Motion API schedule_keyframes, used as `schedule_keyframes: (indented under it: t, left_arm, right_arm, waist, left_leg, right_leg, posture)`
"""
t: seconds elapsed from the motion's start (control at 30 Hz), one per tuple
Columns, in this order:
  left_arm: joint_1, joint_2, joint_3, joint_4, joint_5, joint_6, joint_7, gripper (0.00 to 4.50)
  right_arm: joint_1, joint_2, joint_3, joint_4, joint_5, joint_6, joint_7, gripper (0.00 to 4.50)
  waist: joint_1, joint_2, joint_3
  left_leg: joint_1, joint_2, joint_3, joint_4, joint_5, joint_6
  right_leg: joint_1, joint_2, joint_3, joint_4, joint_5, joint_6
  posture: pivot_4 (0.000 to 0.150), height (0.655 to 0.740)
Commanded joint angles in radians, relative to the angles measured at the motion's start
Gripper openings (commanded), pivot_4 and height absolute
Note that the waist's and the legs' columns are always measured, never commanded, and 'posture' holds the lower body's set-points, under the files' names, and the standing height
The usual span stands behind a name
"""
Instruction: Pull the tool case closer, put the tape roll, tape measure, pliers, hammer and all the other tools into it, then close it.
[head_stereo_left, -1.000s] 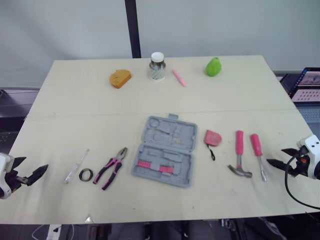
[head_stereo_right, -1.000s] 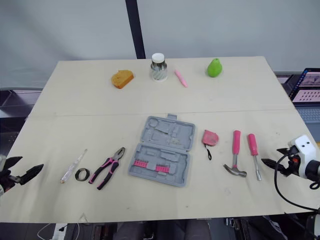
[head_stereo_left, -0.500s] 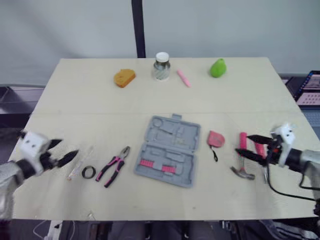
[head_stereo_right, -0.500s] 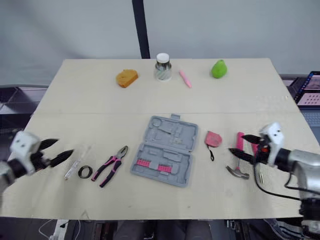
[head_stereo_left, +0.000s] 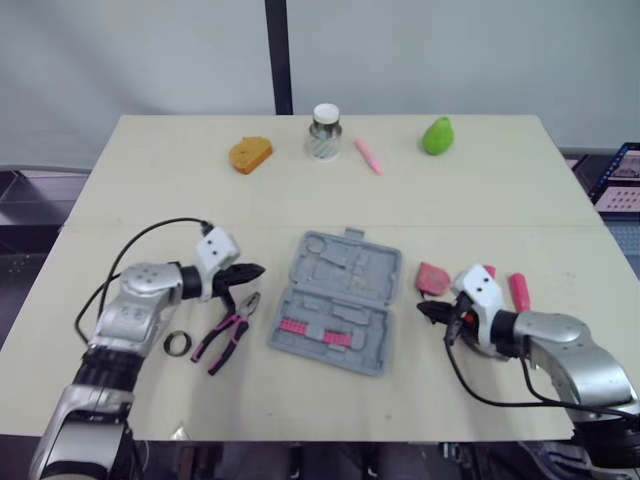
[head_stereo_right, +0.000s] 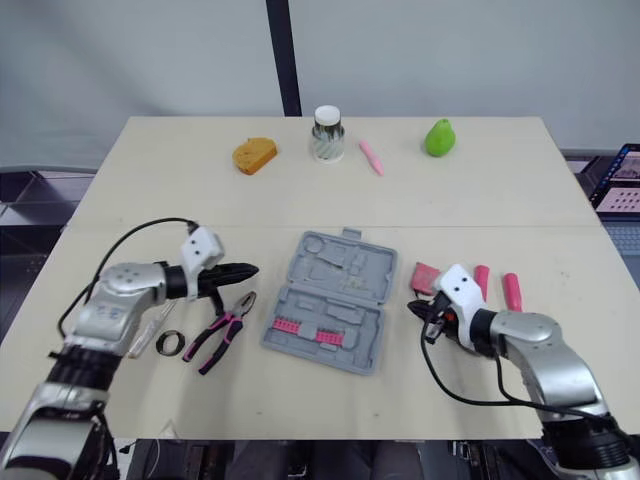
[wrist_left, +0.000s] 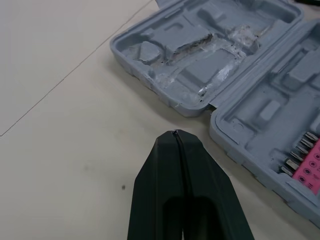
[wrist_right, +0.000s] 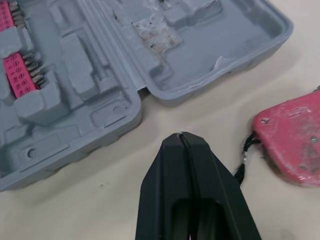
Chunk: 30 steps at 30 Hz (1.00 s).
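Counting from the left across the table: one clear screwdriver partly behind the left arm, one black tape roll, one pair of pliers, one tool case, one tape measure, then one pink handle and a second pink handle whose near ends are hidden behind the right arm.

Along the far edge stand four more things: an orange block, a jar, a pink marker and a green pear-shaped thing.

The pliers have pink and black grips and lie diagonally, with the nose pointing far and right. Just beyond that nose is the left gripper. Its fingers are pressed together on nothing and aim right at the case, a little short of it.

The case is grey and lies open and flat at the middle of the table. Its moulded lid half is on the far side with the handle tab at the far edge. The near half carries two pink bit strips. The hinge line runs left to right, dipping slightly nearer at the right.

The right gripper is right of the case, on the near side of the tape measure. Its fingers are closed with nothing in them and point left at the case's right edge without touching it.

The tape measure is pink-red and lies just right of the case. Its black cord trails toward the near side.
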<state>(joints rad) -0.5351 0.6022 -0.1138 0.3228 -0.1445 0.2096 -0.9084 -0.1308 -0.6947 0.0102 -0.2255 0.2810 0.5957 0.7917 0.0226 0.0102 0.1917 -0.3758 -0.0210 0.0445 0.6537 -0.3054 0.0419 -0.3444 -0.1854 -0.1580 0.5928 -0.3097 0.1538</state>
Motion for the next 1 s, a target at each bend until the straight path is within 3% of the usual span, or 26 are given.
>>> schedule_keyframes:
  t: [0.03,0.6,0.7,1.0]
  left_arm:
    - [-0.045,-0.011,-0.047,0.09,0.061,-0.055,-0.024,0.0]
    - [-0.138,-0.127,-0.097,0.326,0.167,-0.201,-0.008,0.0]
    - [-0.143,-0.139,-0.098,0.346,0.172,-0.209,-0.009,0.0]
    - [-0.147,-0.168,-0.091,0.358,0.178,-0.23,0.006,0.0]
  right_arm:
    - [-0.004,0.008,0.016,-0.054,-0.024,0.033,-0.052,0.01]
    - [-0.021,0.046,0.081,-0.078,-0.074,0.108,-0.122,0.01]
    - [-0.044,0.062,0.097,-0.048,-0.085,0.102,-0.124,0.01]
    - [-0.116,0.11,0.133,0.056,-0.116,0.059,-0.116,0.01]
  waist:
    - [0.0,0.0,0.0]
    - [0.001,-0.001,0.0]
    - [0.0,-0.001,0.0]
    - [0.002,-0.001,-0.001]
  left_leg:
    - [0.0,0.0,0.0,0.0,0.0,0.0]
    - [-0.007,0.001,-0.002,0.006,-0.001,0.001]
    - [-0.014,0.0,-0.001,0.01,0.0,0.001]
    - [-0.015,0.0,-0.002,0.011,0.0,0.001]
  right_leg:
    - [0.0,0.0,0.0,0.0,0.0,0.0]
    - [-0.004,0.0,0.0,0.001,0.0,0.0]
    - [-0.011,0.0,0.0,0.006,0.0,-0.001]
    - [-0.012,0.0,0.0,0.008,0.001,-0.001]
  posture:
    - [0.15,0.74]
    - [0.15,0.74]
    - [0.15,0.74]
    - [0.15,0.74]
